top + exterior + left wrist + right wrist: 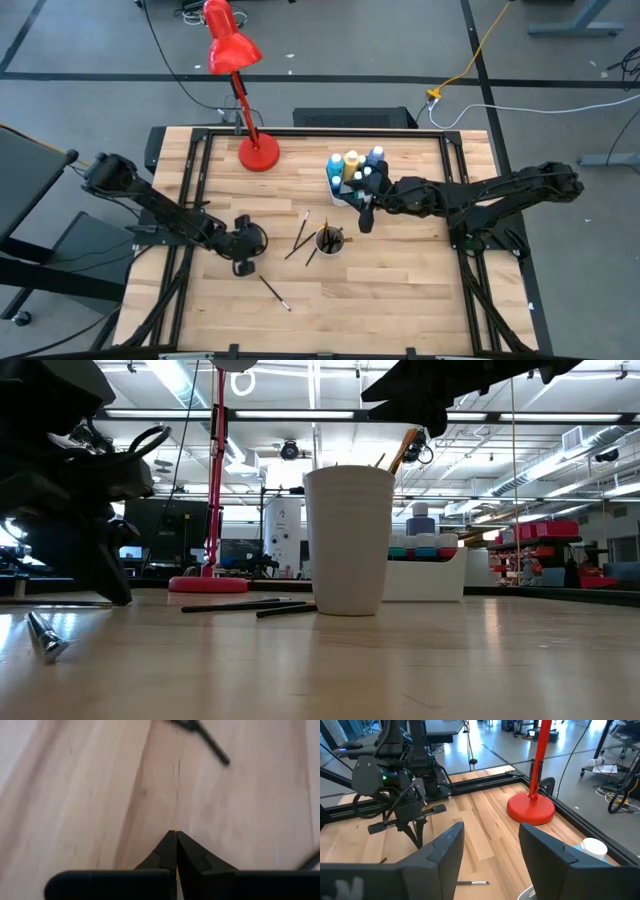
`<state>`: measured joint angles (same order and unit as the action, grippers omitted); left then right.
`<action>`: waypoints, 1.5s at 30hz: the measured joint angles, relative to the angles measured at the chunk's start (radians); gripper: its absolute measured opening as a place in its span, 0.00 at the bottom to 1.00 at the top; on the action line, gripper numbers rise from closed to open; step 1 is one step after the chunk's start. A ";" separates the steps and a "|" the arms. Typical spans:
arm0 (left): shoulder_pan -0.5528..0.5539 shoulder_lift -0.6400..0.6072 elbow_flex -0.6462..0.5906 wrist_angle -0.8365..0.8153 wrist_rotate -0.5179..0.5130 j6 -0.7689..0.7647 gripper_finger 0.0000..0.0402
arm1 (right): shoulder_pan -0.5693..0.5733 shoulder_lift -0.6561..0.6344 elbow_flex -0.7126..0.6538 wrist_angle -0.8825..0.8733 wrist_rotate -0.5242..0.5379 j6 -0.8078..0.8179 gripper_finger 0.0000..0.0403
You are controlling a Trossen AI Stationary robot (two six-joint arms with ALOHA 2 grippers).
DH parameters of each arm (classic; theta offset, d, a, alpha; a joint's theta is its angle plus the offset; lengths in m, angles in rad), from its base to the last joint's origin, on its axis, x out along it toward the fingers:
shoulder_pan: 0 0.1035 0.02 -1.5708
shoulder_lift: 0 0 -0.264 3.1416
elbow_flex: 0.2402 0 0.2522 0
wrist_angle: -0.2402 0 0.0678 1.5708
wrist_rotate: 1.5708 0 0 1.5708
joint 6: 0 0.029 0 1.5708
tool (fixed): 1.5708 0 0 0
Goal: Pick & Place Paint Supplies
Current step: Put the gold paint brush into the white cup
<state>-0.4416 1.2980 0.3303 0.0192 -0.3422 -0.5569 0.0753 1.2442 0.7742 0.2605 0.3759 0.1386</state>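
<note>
Looking down on the wooden tabletop (400, 290), I see my left gripper (243, 266) low over the boards toward the left edge, its fingers (167, 851) pinched fully together with nothing between them. Just beside it, toward the front edge, one loose paintbrush (275, 293) lies flat, apart from the fingertips. Near the middle of the tabletop two more brushes (298, 236) lie crossed right next to a white cup (330, 241), which stands upright with several brush handles sticking out of its top. At the back edge, left of centre, sits the red desk lamp (258, 153) on its round base. To the right of the lamp, a white tray (336, 189) holds a cluster of paint bottles (351, 164), blue, yellow and white-capped, all upright. My right gripper (366, 218) hangs above the table between that tray and the cup, its fingers (447, 851) about half open and holding nothing.
</note>
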 joint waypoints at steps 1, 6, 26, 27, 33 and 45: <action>0.000 0.001 -0.001 0.022 -0.011 0.017 0.01 | 0.000 0.000 0.000 0.000 0.000 0.000 0.48; 0.000 0.000 0.002 0.119 -0.062 0.073 0.01 | 0.000 0.000 0.000 0.000 0.000 0.000 0.48; 0.001 -0.003 0.005 0.125 -0.033 0.034 0.19 | -0.003 0.000 0.000 0.000 0.000 -0.001 0.48; 0.000 -0.003 0.005 0.094 -0.033 0.009 0.21 | -0.003 0.000 0.000 0.000 0.000 -0.001 0.48; 0.001 0.065 0.006 0.145 -0.043 0.003 0.32 | -0.003 0.000 0.000 -0.001 0.000 0.002 0.48; -0.006 0.164 0.008 0.267 -0.009 0.035 0.38 | -0.003 0.000 0.000 -0.005 0.000 0.010 0.48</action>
<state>-0.4480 1.4625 0.3379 0.2865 -0.3514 -0.5221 0.0719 1.2442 0.7742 0.2552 0.3759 0.1486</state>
